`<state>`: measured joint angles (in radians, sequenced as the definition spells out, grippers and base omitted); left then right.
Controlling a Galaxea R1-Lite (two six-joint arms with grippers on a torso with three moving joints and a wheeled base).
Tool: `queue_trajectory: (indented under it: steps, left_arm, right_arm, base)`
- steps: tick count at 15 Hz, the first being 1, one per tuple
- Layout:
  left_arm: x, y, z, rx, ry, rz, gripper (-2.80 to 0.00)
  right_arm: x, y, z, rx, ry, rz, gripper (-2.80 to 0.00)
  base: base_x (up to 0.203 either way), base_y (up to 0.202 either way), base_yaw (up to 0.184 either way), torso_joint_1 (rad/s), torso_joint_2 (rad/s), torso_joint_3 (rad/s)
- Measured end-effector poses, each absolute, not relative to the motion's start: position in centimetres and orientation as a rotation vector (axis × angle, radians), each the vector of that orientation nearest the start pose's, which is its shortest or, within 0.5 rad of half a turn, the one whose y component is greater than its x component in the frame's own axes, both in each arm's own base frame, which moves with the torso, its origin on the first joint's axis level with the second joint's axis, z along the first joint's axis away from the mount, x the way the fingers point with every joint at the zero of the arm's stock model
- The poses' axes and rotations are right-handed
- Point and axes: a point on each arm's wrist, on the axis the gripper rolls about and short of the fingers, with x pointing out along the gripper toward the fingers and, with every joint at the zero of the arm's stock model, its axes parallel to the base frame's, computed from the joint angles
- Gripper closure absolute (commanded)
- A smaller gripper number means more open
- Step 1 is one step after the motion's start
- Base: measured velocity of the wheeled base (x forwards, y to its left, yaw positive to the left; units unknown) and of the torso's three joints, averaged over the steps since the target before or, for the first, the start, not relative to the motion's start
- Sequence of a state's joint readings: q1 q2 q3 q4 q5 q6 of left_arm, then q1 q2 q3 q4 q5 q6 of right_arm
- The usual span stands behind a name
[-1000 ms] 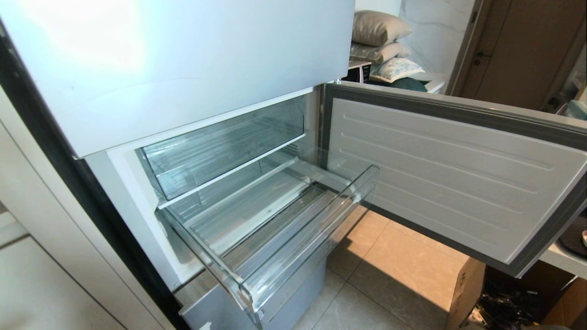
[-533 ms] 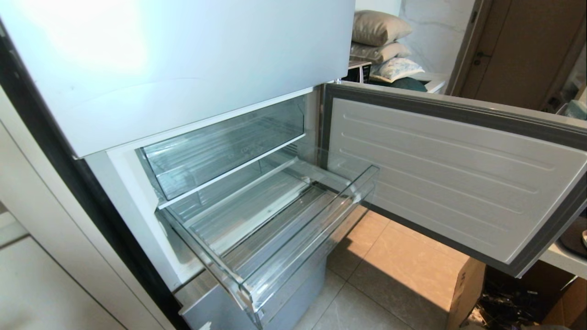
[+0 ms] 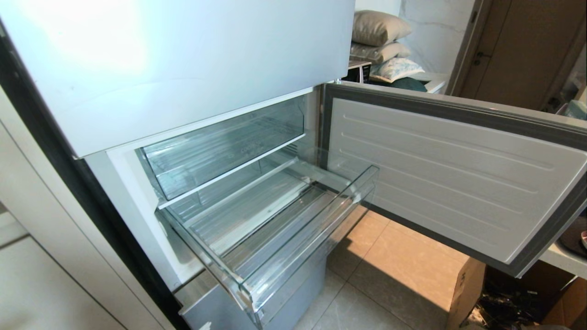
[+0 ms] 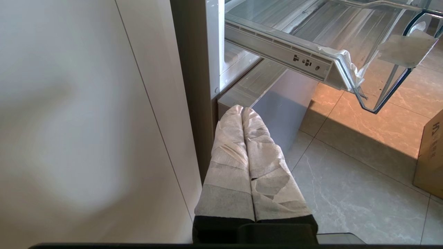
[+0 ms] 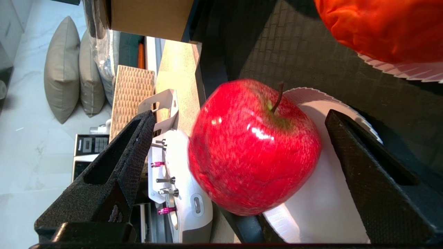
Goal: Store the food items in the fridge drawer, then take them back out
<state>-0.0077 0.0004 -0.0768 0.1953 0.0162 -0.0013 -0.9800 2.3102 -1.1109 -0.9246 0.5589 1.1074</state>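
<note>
While the head view shows nothing altered across the last second, with the fridge drawer point(image 3: 275, 229) pulled out at the centre of the frame and bare, the work is happening off to one side and out of that camera's sight. Neither arm appears there. In the right wrist view the right gripper point(image 5: 238, 138) stands with its black fingers point(image 5: 117, 162) spread wide on either side of the red apple point(image 5: 254, 148), a clear gap showing on each side, so nothing is held yet. The apple sits on a white paper plate point(image 5: 328, 207) in the middle of the frame; the orange-red fruit point(image 5: 384, 27) lies on a second plate in the upper right corner, cut off by the edge. I judge this to be the approach before the first pick, with storing still wholly ahead.

The left gripper point(image 4: 244, 112) is parked low beside the fridge, its wrapped fingers pressed together and holding nothing, the drawer's corner point(image 4: 380, 69) above it at the upper right of that view.

Hard to judge is how deep the apple sits between the fingers; it seems roughly centred, though the skewed angle makes this uncertain. The dark surface under the plates is only partly visible.
</note>
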Motion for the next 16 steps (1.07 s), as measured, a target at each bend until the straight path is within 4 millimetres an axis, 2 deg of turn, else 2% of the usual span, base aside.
queue_trajectory:
  steps: [16]
  left_arm:
    - [-2.98, 0.06, 7.66, 0.000, 0.119, 0.008, 0.00]
  right_arm:
    - [25.95, -34.37, 6.54, 1.232, 0.022, -0.474, -2.80]
  base:
    - [0.000, 0.000, 0.000, 0.000, 0.00, 0.000]
